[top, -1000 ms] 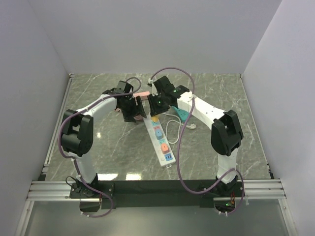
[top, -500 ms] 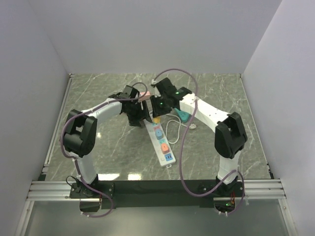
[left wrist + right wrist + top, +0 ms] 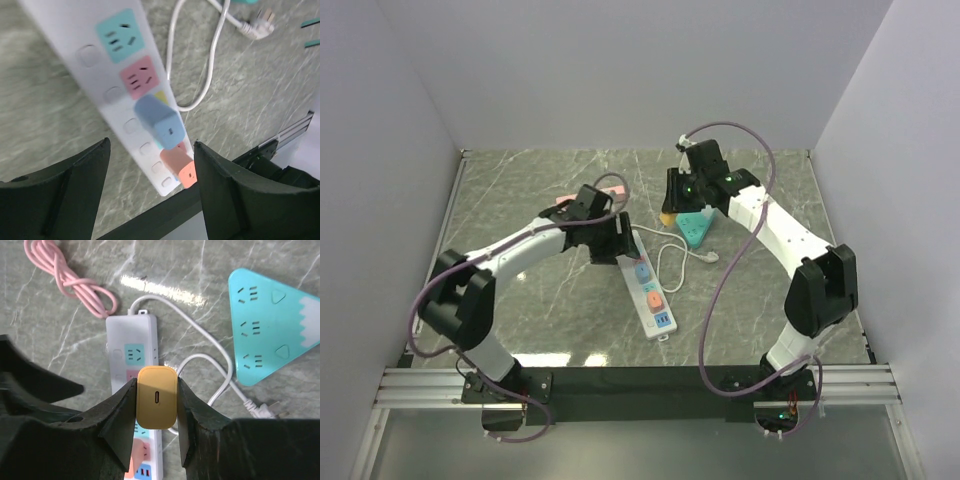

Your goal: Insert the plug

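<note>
A white power strip point(image 3: 646, 287) lies in the middle of the table, with a blue plug point(image 3: 157, 120) and an orange plug point(image 3: 181, 167) seated in it. Its teal socket point(image 3: 117, 35) and pink socket point(image 3: 139, 77) are empty. My right gripper point(image 3: 157, 399) is shut on a yellow plug point(image 3: 157, 397) and holds it in the air. In the top view that gripper point(image 3: 672, 208) is behind and to the right of the strip. My left gripper point(image 3: 151, 146) is open and empty, hovering over the strip's far end point(image 3: 611, 240).
A teal triangular power strip point(image 3: 698, 230) lies just right of my right gripper. The white strip's cord point(image 3: 670, 262) loops beside it and ends in a loose plug point(image 3: 256, 27). A coiled pink cable point(image 3: 75, 282) lies at the back.
My right gripper has moved back and to the right, away from the strip, with the yellow plug in it. My left gripper has moved right, over the strip's far end.
</note>
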{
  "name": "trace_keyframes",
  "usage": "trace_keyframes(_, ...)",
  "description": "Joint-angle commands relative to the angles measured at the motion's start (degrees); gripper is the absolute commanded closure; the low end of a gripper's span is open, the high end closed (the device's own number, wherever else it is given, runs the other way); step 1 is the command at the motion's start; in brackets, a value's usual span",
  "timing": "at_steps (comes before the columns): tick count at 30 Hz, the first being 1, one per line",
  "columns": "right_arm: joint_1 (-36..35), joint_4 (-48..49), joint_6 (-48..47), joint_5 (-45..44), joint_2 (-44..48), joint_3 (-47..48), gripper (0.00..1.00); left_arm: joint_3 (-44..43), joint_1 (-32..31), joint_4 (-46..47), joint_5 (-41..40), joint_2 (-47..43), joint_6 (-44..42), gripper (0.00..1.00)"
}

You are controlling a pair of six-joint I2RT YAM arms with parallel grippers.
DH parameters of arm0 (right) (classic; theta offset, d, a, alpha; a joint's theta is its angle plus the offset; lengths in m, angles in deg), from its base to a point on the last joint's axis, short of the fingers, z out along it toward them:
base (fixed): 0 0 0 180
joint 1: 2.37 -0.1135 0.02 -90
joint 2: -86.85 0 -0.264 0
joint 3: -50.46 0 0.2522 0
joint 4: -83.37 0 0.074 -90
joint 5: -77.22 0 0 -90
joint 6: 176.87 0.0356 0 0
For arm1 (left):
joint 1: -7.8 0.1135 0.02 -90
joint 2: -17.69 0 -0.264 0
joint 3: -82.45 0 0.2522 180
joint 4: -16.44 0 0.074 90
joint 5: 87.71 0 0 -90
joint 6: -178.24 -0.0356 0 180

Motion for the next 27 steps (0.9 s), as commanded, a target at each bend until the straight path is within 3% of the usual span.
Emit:
trace_keyframes(1, -0.33, 4.3, 1.39, 1.68, 3.89, -2.88, 1.0, -4.5, -2.63, -1.25, -0.17, 4.48, 0.46, 0.27)
trace_keyframes(11, -0.41, 7.29, 2.72, 3.35, 9.25, -7.37, 1.0, -13.3, -6.24, -9.16, -2.01, 12.93, -0.34, 0.28)
trace_keyframes(14, -0.41, 7.91, 2.8, 3.7, 9.6, -7.55, 1.0, -14.7, -6.42, -11.44, -2.54, 14.95, -0.6, 0.33)
trace_keyframes(15, -0.33, 8.09, 2.63, 3.71, 9.69, -7.64, 1.0, -15.14, -6.51, -11.97, -2.8, 15.91, -0.77, 0.44)
trace_keyframes(18, -0.41, 8.52, 2.28, 3.97, 9.87, -7.72, 1.0, -17.25, -7.21, -14.61, -3.5, 17.76, -1.56, 0.54)
trace_keyframes(25, -0.33, 9.58, 1.75, 5.02, 9.87, -7.64, 1.0, -22.87, -8.79, -20.94, -6.85, 21.28, -2.97, 0.58)
trace_keyframes(27, -0.24, 10.11, 1.84, 5.37, 9.96, -7.64, 1.0, -23.84, -8.71, -21.64, -7.02, 22.16, -3.23, 0.64)
